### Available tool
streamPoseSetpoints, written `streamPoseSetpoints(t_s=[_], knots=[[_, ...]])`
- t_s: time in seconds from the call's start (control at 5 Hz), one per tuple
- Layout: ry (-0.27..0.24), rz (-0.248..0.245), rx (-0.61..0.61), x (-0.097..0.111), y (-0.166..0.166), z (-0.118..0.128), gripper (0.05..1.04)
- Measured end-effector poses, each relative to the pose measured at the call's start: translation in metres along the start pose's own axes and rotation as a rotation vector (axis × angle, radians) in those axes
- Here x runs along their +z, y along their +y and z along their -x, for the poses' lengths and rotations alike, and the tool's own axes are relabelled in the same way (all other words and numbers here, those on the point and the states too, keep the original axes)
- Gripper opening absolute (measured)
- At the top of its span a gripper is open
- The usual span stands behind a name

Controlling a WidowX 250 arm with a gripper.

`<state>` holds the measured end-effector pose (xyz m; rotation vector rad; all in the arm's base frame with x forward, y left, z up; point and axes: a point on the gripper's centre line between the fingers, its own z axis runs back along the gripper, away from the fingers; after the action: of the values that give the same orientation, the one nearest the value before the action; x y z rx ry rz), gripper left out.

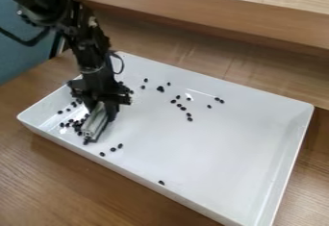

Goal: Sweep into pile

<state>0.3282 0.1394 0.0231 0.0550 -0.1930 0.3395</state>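
The gripper (103, 110) hangs low over the left part of the white tray (212, 157), shut on a short silver metal bar (95, 122) that rests at or just above the tray floor. Small black beans (78, 123) lie clustered just left of the bar, close to the tray's left corner. More beans (183, 108) are scattered across the tray's upper middle. A short row of beans (113, 149) lies right of the bar's lower end, and a single bean (161, 182) sits by the front wall. The arm hides part of the tray's back left.
The tray's raised walls (298, 138) surround the beans. A wooden table (77, 182) lies under the tray, and a raised wooden ledge (218, 16) runs behind it. A dark cable loops beside the arm.
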Motion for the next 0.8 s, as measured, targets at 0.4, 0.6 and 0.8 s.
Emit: streamPoseSetpoints(t_s=[0.4, 0.6, 0.8], knots=[[0.014, -0.002, 0.009, 0.001, 0.015, 0.002, 0.396], [0.013, -0.002, 0.008, 0.001, 0.019, 0.003, 0.396], [0.01, 0.0, -0.005, 0.001, 0.019, 0.002, 0.473]])
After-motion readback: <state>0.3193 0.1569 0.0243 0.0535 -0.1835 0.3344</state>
